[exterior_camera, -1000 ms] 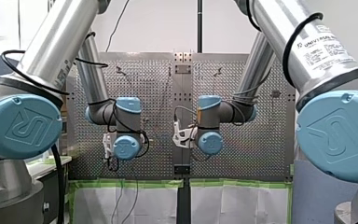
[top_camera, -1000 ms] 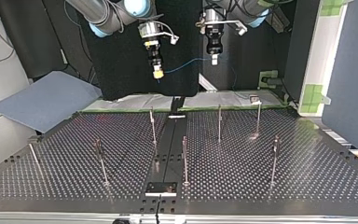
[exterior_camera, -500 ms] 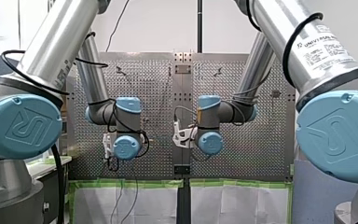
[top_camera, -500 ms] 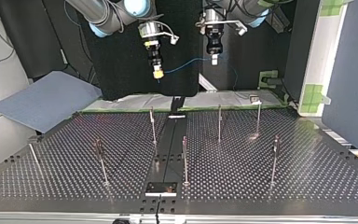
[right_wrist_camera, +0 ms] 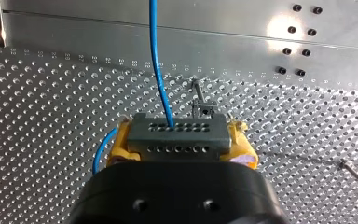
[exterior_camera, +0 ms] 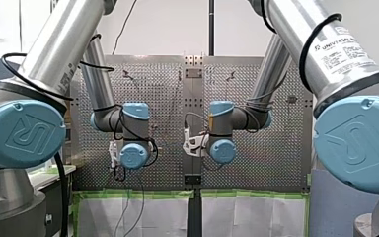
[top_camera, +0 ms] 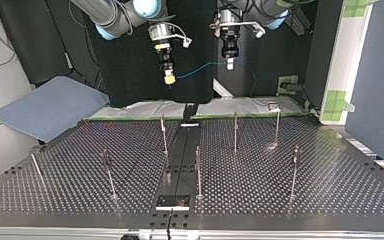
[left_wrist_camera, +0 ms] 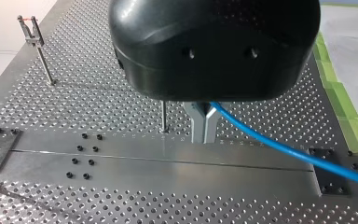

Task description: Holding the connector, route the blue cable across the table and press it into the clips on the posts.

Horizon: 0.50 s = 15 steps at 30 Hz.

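Seven thin posts stand on one perforated table. Two grippers hang above it, my left gripper and my right gripper. There is one blue cable and one grey connector with two rows of holes

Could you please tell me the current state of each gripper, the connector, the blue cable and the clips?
right gripper: shut on the connector.
connector: held in the right gripper, with the cable leaving its face.
left gripper: shut on the blue cable.
blue cable: strung in the air between the two grippers, not pressed into anything.
clips: empty, as far as they show.
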Each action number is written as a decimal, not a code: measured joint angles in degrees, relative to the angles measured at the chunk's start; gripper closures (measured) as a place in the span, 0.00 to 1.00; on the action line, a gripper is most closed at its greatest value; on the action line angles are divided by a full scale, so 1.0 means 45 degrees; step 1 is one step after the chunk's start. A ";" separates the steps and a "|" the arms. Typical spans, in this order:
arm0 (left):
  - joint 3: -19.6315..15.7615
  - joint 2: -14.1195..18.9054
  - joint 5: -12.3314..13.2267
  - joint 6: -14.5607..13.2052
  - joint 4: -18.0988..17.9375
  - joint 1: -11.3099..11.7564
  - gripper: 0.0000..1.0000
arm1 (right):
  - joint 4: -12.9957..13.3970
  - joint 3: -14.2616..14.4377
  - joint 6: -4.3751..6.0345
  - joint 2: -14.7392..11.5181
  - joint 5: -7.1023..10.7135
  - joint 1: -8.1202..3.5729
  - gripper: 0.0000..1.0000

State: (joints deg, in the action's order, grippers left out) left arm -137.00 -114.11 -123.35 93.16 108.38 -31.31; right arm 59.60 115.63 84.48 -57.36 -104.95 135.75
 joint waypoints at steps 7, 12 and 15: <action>0.0000 0.0000 0.0000 0.0000 0.0000 0.0000 1.00 | 0.0000 0.0001 0.0000 0.0000 -0.0001 0.0000 1.00; -0.0024 -0.0022 0.0007 0.0032 0.0016 0.0046 1.00 | 0.0001 0.0007 -0.0001 -0.0002 0.0002 0.0000 1.00; -0.0096 -0.0174 0.0077 0.0063 0.0056 0.0108 1.00 | -0.0055 -0.0011 -0.0009 0.0030 -0.0001 0.0035 1.00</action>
State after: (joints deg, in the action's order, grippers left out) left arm -137.43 -114.89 -123.00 93.45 108.63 -30.83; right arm 59.35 115.58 84.44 -57.23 -104.95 135.90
